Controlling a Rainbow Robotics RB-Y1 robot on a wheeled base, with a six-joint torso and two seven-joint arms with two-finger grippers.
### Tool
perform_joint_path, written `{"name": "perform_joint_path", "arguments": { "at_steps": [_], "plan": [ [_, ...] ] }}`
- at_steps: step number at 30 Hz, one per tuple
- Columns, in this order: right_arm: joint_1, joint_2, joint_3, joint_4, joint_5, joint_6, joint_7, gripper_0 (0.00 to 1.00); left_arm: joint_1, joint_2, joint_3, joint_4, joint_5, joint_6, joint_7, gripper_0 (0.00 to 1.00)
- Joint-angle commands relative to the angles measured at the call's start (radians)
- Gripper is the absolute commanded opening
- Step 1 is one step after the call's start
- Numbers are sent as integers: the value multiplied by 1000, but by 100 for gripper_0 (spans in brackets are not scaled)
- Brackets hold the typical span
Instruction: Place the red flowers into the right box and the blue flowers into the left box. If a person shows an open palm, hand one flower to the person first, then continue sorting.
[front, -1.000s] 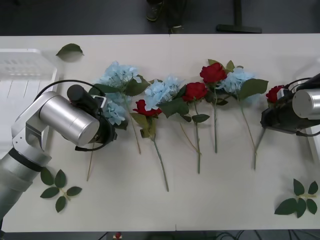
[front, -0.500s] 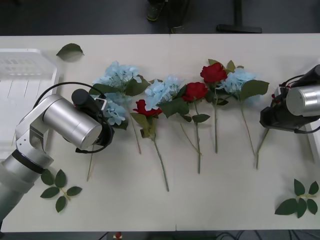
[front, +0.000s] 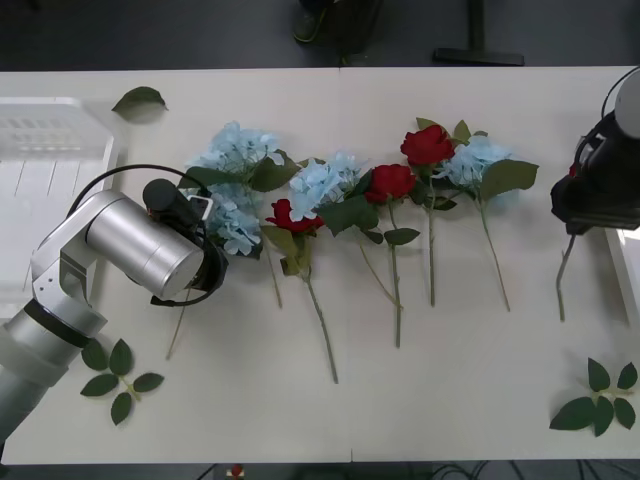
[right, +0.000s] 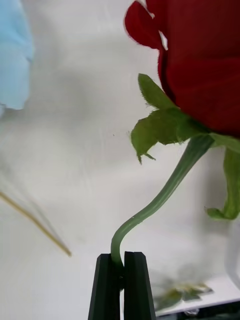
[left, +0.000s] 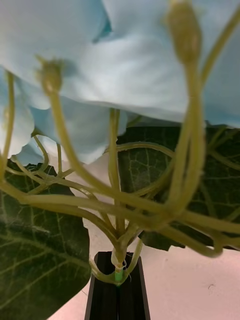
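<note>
- Near edge: loose leaf sprigs lie at the left and right corners of the table.
- Left gripper is clamped on the stem of a blue flower; its silver arm hides the stem's upper part.
- Right gripper pinches a red rose by its stem, beside the right box.
- Middle row: remaining red flowers and blue flowers overlap, stems pointing near.
- Far left: the left box, with one loose leaf beside it.
</note>
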Motion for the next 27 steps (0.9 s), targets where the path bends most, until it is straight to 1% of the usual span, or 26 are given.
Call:
{"name": "perform_joint_path", "arguments": {
  "at_steps": [1, 5, 9, 12, 14, 16, 17, 19, 22, 24, 27],
  "plan": [
    [-46, -107, -34, -142, -71, 105, 29, 0, 2, 0, -14, -10, -22, -9, 24, 0],
    [-45, -191, -77, -228, -134, 194, 40, 0, -2, 14, 3, -34, -29, 7, 31, 0],
    [-13, -277, -111, -237, -174, 192, 100, 0, -1, 35, 66, -130, -35, 121, 33, 0],
    [43, -332, -114, -237, -159, 132, 158, 0, -1, 51, 126, -212, -34, 219, 37, 0],
    [98, -361, -135, -235, -145, 60, 195, 0, -1, 66, 190, -278, -22, 299, 41, 0],
    [156, -371, -186, -215, -125, 7, 230, 0, -2, 77, 287, -324, 11, 366, 45, 0],
    [168, -371, -203, -208, -117, -3, 241, 0, -4, 80, 312, -331, 18, 379, 45, 0],
    [214, -368, -272, -177, -90, -58, 292, 0, -10, 106, 397, -334, 35, 411, 39, 0],
    [260, -361, -338, -129, -70, -127, 358, 0, -10, 169, 427, -314, 24, 414, 36, 0],
    [277, -346, -381, -79, -54, -181, 407, 0, -10, 229, 430, -268, 24, 391, 45, 0],
    [279, -322, -401, 1, -19, -273, 473, 0, -10, 295, 453, -174, 43, 308, 45, 0]
  ]
}}
